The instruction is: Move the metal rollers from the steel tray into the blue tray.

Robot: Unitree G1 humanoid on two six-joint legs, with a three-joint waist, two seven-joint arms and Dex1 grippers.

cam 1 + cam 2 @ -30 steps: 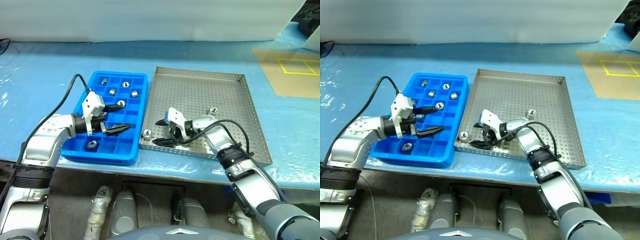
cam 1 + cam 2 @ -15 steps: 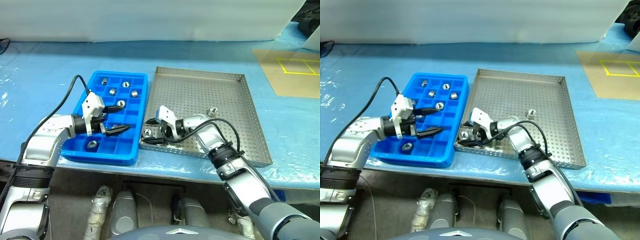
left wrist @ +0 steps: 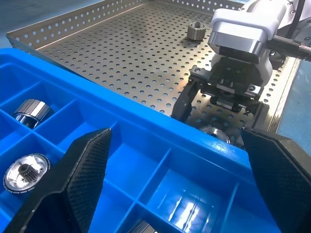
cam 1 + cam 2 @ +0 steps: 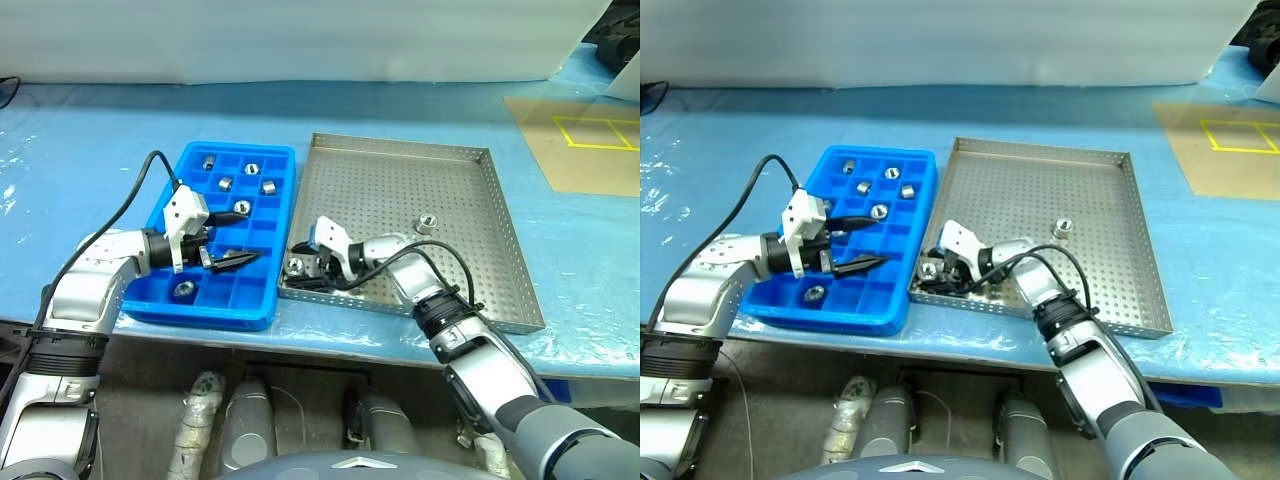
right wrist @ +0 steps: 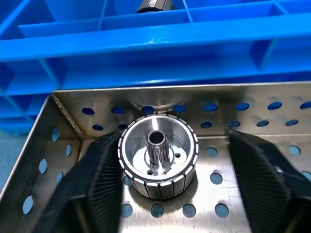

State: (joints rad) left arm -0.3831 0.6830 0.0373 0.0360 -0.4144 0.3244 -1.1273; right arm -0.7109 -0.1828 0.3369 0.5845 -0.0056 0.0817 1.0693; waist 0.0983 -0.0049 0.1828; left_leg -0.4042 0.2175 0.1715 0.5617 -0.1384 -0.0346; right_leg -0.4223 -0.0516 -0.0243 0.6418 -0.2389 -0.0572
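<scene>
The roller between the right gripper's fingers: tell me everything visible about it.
The roller is a short, shiny, silvery metal cylinder with dark slits around its rim and a splined central hub with a hole. It stands on end on the steel tray, in the corner nearest the blue tray, between the right gripper fingers; contact unclear.

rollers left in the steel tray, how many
2. One roller sits in the steel tray's near corner next to the blue tray, between the right gripper's fingers. The other roller lies farther right on the tray floor.
</scene>
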